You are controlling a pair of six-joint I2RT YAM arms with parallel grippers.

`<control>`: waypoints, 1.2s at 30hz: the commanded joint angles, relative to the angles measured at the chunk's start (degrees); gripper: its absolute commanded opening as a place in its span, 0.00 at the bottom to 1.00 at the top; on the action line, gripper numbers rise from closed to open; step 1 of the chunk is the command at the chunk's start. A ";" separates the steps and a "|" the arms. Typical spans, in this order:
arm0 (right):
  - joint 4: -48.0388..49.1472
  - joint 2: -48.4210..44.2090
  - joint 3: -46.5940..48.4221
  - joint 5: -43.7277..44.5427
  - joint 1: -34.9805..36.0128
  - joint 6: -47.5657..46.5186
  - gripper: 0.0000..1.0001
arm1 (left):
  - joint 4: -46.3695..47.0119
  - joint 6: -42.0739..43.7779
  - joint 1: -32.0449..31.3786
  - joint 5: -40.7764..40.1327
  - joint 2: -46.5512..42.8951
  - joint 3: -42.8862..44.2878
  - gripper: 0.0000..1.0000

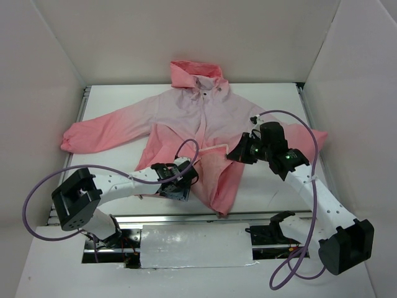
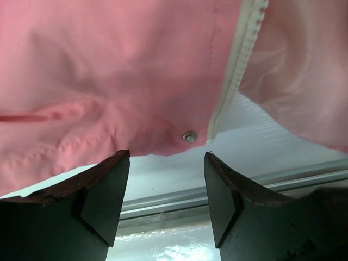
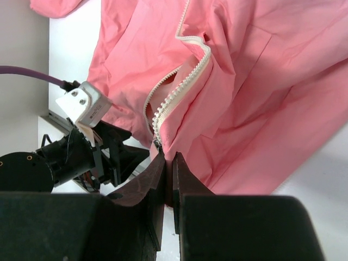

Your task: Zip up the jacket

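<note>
The pink jacket lies spread on the white table, hood at the back, front open. Its light zipper gapes, with both toothed edges apart. My right gripper is shut on the jacket's front edge at the zipper's lower end, seen in the right wrist view. My left gripper is open at the hem of the other front panel. In the left wrist view it holds nothing; the hem, a metal snap and the zipper tape lie just beyond the fingertips.
White enclosure walls stand at the left, back and right. A metal rail runs along the table's near edge. Purple cables loop beside both arms. One sleeve stretches to the left.
</note>
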 commanded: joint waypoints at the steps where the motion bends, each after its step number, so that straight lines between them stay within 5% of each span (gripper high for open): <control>1: 2.46 -1.20 -0.32 -1.62 -0.30 -0.24 0.00 | 2.55 -1.50 -0.07 -1.17 1.56 0.79 0.69; 8: 2.63 -1.81 -1.11 -1.88 -0.30 0.11 0.00 | 3.69 -3.43 -0.16 -2.22 4.20 0.44 0.62; 21: 1.75 -1.55 -0.06 -3.11 -0.30 -0.07 0.00 | 6.86 -5.97 -0.16 -0.91 6.75 -3.78 0.64; 28: 1.49 -2.60 -0.23 -3.11 -0.30 0.02 0.00 | 10.01 -8.35 -0.16 2.78 6.75 -8.69 0.55; 34: 1.66 -3.57 -0.50 -3.29 -0.39 0.54 0.00 | 13.18 -9.93 -0.16 6.99 7.28 -12.57 0.18; 35: 1.84 -3.57 -0.41 -3.46 -0.30 0.46 0.00 | 13.88 -10.11 -0.16 7.18 7.28 -12.74 0.00; 36: 1.93 -3.48 -0.58 -3.64 -0.30 0.54 0.00 | 13.98 -10.11 -0.16 7.44 7.28 -12.83 0.00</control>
